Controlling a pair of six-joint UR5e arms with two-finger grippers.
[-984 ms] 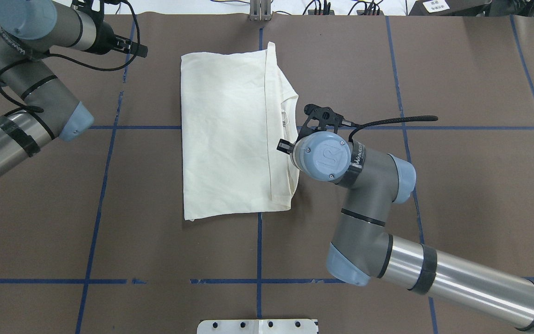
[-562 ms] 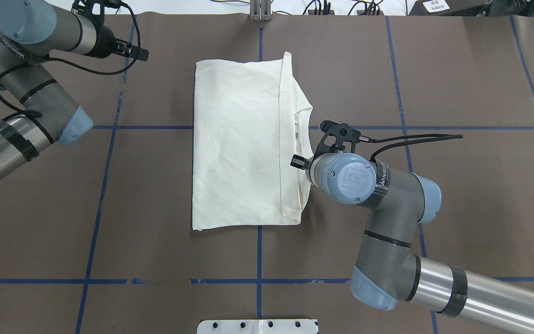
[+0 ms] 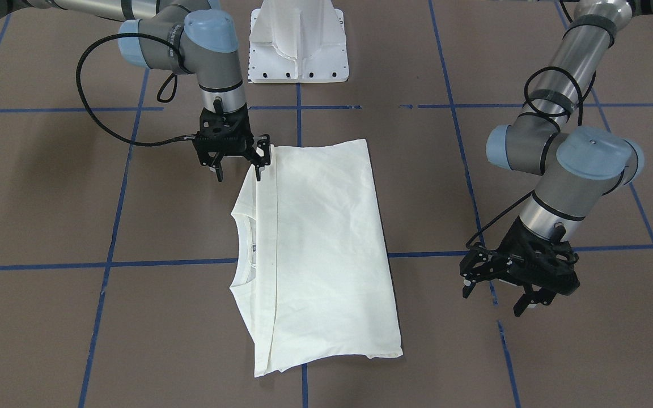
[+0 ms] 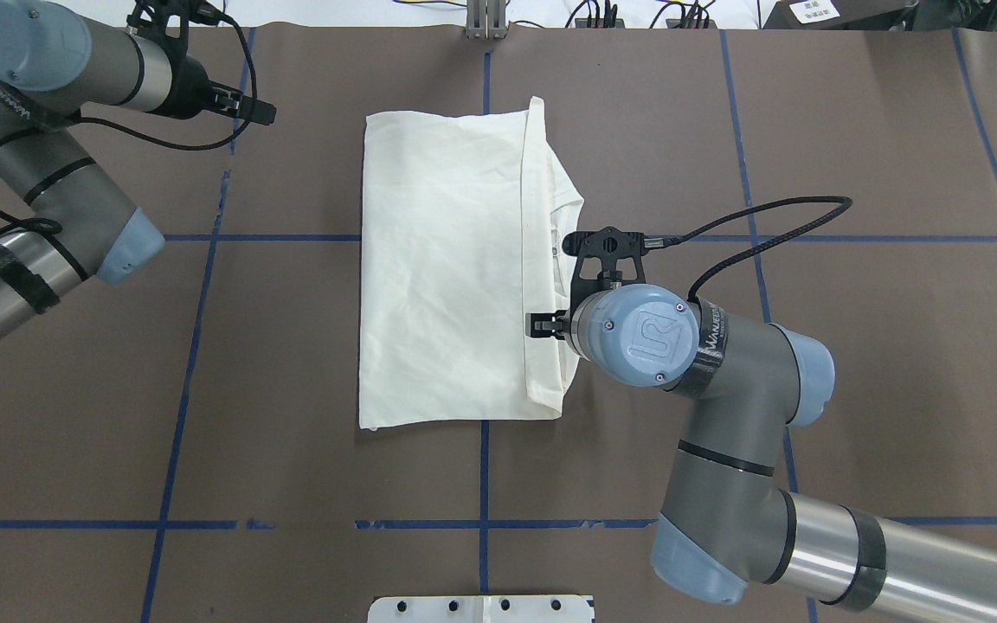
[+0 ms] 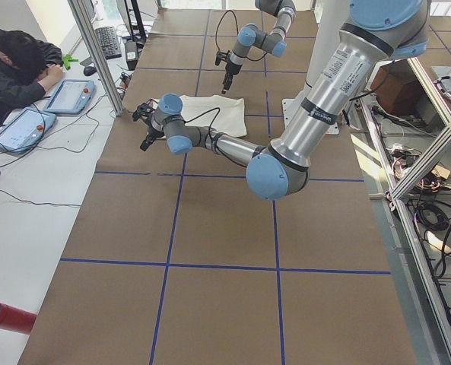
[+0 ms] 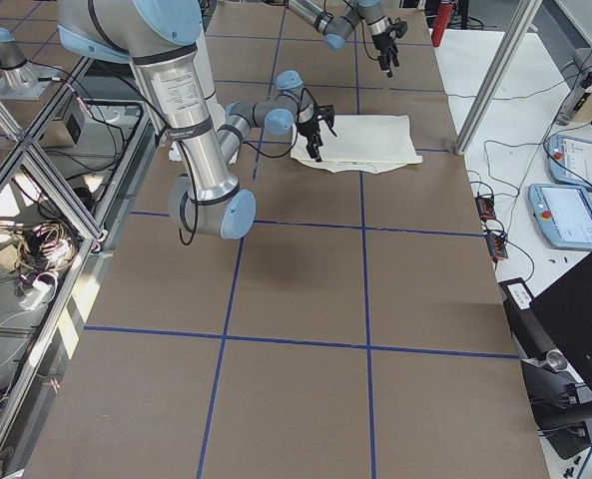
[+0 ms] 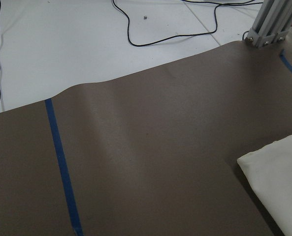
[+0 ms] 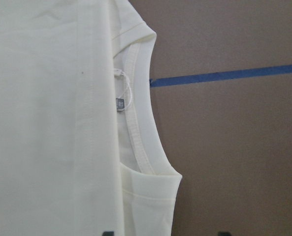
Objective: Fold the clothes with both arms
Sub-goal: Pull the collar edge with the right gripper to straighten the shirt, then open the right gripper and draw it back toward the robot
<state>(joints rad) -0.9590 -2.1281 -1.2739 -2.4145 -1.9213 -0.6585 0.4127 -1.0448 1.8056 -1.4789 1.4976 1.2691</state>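
Now the folded cream shirt [image 4: 442, 268] lies on the tabletop [image 4: 897, 130], the right end effector [image 3: 239, 173] standing apart at its 4 o'clock edge and the left end effector [image 3: 492, 302] apart near 10 o'clock, so the next fold probably needs both gripping.

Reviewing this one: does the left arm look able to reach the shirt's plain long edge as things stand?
Probably yes. The left gripper hangs open beside the shirt, and only table surface shows between them. The right gripper is at the opposite, collar side, out of its path.
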